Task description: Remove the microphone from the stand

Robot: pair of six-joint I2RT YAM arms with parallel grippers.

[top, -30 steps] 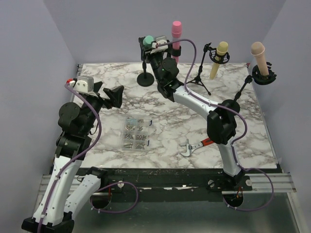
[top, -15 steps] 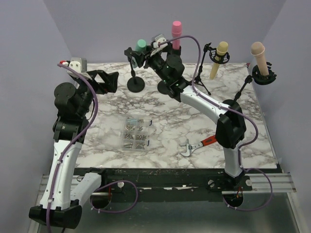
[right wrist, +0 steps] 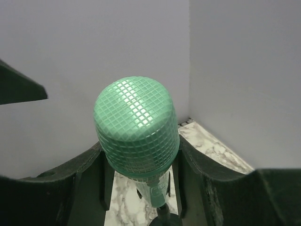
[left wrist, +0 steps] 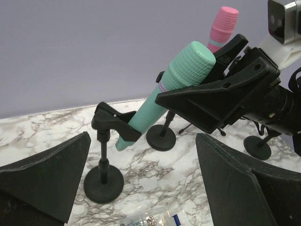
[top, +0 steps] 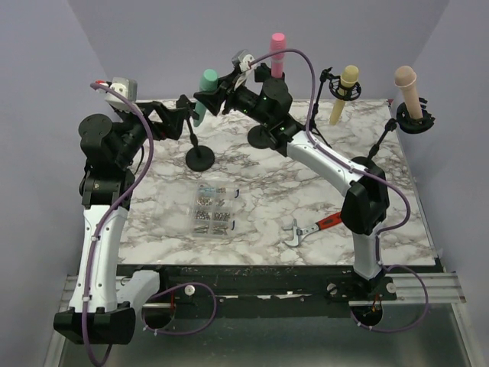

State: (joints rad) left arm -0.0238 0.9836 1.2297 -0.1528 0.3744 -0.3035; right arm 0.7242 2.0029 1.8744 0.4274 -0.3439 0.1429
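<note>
The green microphone [top: 205,90] leans tilted, its lower end still in the clip of a small black stand [top: 200,157] whose round base rests on the marble table [top: 382,199]. My right gripper [top: 215,97] is shut on the microphone's body just below the mesh head [right wrist: 136,125], one finger [right wrist: 70,183] on each side. The left wrist view shows the microphone [left wrist: 181,77], the stand's clip [left wrist: 113,123] and the base [left wrist: 103,183]. My left gripper [top: 173,122] is open, just left of the stand, touching nothing; its midpoint [left wrist: 141,188] lies over bare table.
A pink microphone [top: 276,47], a yellow one [top: 348,82] and a beige one [top: 406,88] stand on their own stands along the back and right. A clear box of screws [top: 214,210] and a wrench [top: 309,228] lie mid-table. Walls close in at the back and sides.
My right gripper has carried the green microphone, with its stand, leftward and nearer. My left arm has risen and swung its open gripper towards the stand.
</note>
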